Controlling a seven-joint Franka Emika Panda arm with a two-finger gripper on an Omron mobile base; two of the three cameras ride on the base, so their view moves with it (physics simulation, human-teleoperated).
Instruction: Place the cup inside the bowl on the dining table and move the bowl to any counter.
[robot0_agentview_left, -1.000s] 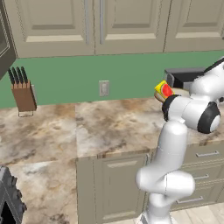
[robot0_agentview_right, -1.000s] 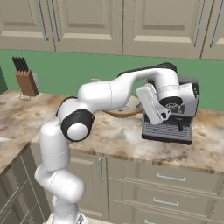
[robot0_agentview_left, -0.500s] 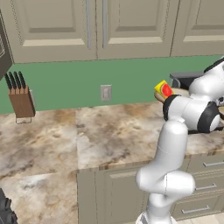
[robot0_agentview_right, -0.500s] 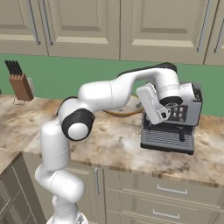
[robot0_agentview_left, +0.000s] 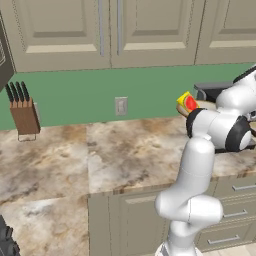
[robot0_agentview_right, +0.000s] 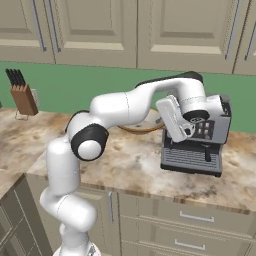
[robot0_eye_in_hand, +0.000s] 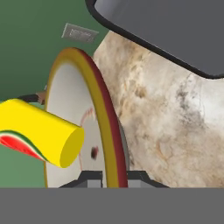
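base has moved closer to the counter (robot0_agentview_left: 125, 150); gripper (robot0_eye_in_hand: 114, 177) stays clenched on the bowl's (robot0_eye_in_hand: 78, 118) rim, cup (robot0_eye_in_hand: 41, 138) inside, near the coffee machine (robot0_agentview_right: 197, 135): set-down looks close.

Base cameras shifted forward toward the worktop (robot0_agentview_left: 125, 150), knife block (robot0_agentview_left: 24, 114) drawn left in both base views, wall outlet (robot0_agentview_left: 121, 105) nearly unmoved, coffee machine (robot0_agentview_right: 197, 137) now fuller in right base view, arm posture with bowl (robot0_eye_in_hand: 87, 127) and cup (robot0_eye_in_hand: 39, 131) unchanged relative to base.
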